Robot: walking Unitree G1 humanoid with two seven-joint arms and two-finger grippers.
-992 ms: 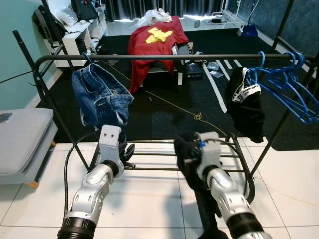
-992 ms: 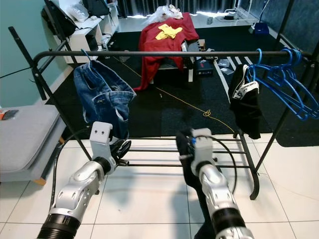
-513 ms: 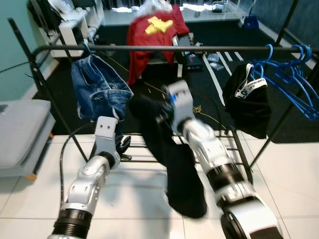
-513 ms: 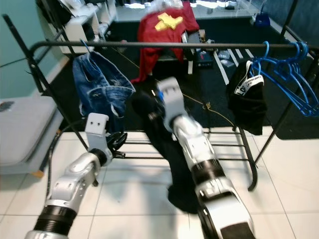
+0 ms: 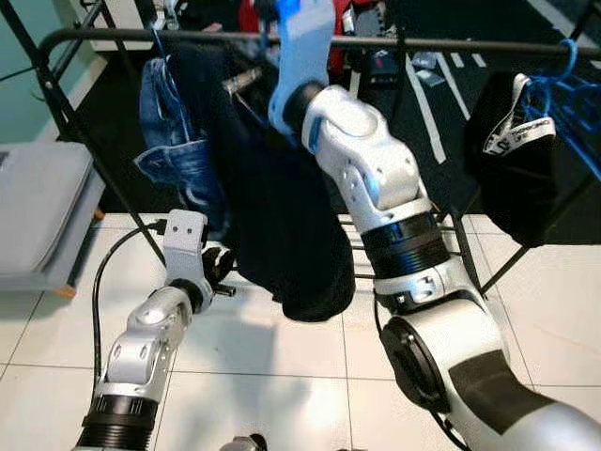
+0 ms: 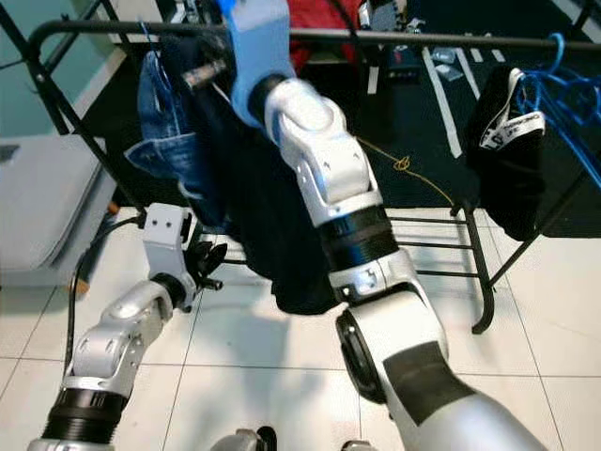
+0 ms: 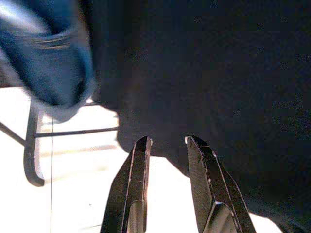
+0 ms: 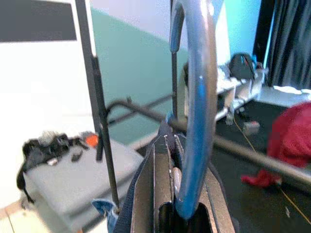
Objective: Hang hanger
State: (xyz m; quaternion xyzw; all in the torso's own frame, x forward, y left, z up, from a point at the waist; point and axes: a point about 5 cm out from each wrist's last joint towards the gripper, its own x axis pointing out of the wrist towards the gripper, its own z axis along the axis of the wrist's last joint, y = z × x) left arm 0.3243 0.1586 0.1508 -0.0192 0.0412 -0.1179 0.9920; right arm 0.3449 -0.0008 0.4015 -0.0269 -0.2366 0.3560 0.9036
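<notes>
My right gripper [image 8: 171,141] is raised to the black clothes rail [image 5: 451,44] and is shut on the hook of a blue hanger [image 8: 197,97]. A black garment [image 5: 272,216] hangs from that hanger, reaching down to knee height in front of the rack. The hook is just at the rail [image 8: 146,114]; I cannot tell whether it rests on it. Blue jeans [image 5: 174,141] hang on the rail right beside the garment. My left gripper [image 7: 165,141] is low by the garment's bottom edge, open with nothing between its fingers.
Several empty blue hangers [image 5: 573,85] and another black garment [image 5: 512,160] hang at the rail's right end. A grey bench [image 5: 38,207] stands at the left. The rack's lower bars [image 6: 427,240] run behind the garment. White tile floor lies below.
My right arm has swung up from knee height to the rail, carrying the hanger and black garment leftwards next to the jeans. The left arm has hardly moved. The camera has tilted down.
</notes>
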